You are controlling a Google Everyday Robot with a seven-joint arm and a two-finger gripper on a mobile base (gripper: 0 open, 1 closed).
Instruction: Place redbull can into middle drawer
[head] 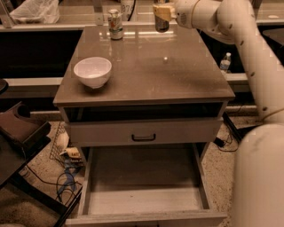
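While the hand (162, 12) clamps the redbull can (162, 25), it hangs over the counter's (177, 75) far edge.
The middle drawer (87, 188) stands open below.

I see a white bowl (92, 71) on the brown table (177, 80), on its left side. A short can (115, 24) stands at the back, left of the gripper (162, 18).

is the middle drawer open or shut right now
Open: the middle drawer is pulled out, its bare floor showing, nothing inside. The redbull can is in the claw at the far edge of the tabletop.
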